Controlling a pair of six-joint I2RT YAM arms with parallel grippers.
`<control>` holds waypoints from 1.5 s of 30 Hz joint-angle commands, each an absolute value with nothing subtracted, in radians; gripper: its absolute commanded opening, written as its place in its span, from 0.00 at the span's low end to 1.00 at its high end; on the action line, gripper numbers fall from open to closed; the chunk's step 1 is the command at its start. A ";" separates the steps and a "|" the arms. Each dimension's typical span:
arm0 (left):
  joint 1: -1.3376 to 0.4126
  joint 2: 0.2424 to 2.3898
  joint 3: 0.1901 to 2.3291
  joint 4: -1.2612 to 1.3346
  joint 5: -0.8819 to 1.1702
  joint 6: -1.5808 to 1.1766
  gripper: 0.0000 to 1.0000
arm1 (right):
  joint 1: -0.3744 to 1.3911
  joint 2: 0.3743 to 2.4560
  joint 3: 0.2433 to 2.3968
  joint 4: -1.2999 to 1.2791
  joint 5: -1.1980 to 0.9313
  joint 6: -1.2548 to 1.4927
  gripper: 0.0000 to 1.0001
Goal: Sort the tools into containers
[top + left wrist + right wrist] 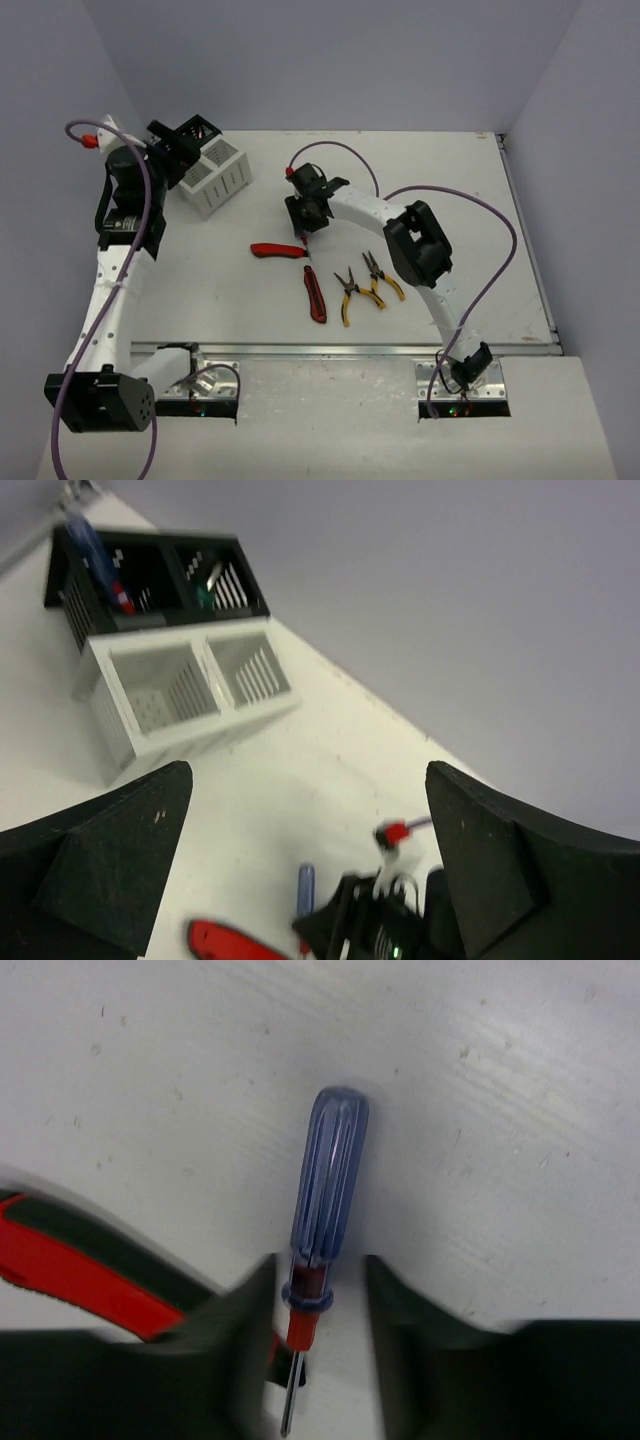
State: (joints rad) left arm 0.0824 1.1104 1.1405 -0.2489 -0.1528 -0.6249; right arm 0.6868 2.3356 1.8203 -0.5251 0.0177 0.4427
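1. Containers (215, 172) stand at the far left of the table (470, 200): a black bin (150, 610) joined to a white bin (130, 730), each split into two compartments.
2. One compartment of the black bin holds a slim blue-and-red screwdriver (95, 555), leaning. The next holds something green-handled (205, 592), probably a stubby screwdriver, though the view is too blurred to be sure.
3. The left gripper (310, 810) hangs above the table on the near side of the bins, its jaws spread wide and released, gripping no tool.
4. The right gripper (318, 1270) is down at mid-table over a blue-handled screwdriver (328, 1180) that lies flat. Its fingers (240, 1350) flank the tool's red neck, partway drawn in. A strip of table shows between the neck and the finger on the far side of it, so the tool is bracketed, not clamped.
5. A red-black utility knife (278, 251) lies just beside that gripper, on its near left. A second knife (315, 295) lies nearer the arm bases.
6. Yellow-handled pliers (347, 290) and a second pair (379, 278) lie side by side just right of the second knife, with their handles toward the near edge.
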 commanded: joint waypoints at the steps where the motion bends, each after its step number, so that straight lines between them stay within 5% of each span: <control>1: 0.062 1.114 1.014 -0.260 -0.024 -0.601 1.00 | 0.683 2.399 1.874 -0.561 0.079 0.433 0.21; 4: -0.001 1.083 0.966 -0.266 -0.012 -0.595 1.00 | 0.682 2.378 1.813 -0.536 0.141 0.434 0.00; 14: -0.109 1.124 0.821 -0.029 0.275 -0.661 1.00 | 0.680 2.174 1.692 -0.508 0.207 0.347 0.00; 20: -0.123 1.218 0.716 0.370 0.615 -0.832 1.00 | 0.661 1.840 1.390 -0.335 0.002 0.314 0.00; 23: -0.176 1.240 0.700 0.513 0.664 -0.887 1.00 | 0.658 1.615 1.172 -0.123 -0.137 0.299 0.00; 31: -0.300 1.301 0.744 0.580 0.635 -0.907 0.93 | 0.657 1.389 1.025 0.055 -0.342 0.291 0.00; 34: -0.316 1.310 0.753 0.575 0.631 -0.921 0.78 | 0.658 1.343 1.000 0.079 -0.339 0.294 0.00; 38: -0.347 1.315 0.755 0.592 0.644 -0.942 0.40 | 0.657 1.315 0.991 0.101 -0.303 0.290 0.00; 45: -0.412 1.322 0.778 0.585 0.631 -0.936 0.28 | 0.658 1.349 1.033 0.087 -0.358 0.296 0.00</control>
State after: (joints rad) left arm -0.3769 1.3139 0.7273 0.5321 0.6196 -0.9365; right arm 0.6563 1.3514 0.9916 0.0150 -0.3014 0.3061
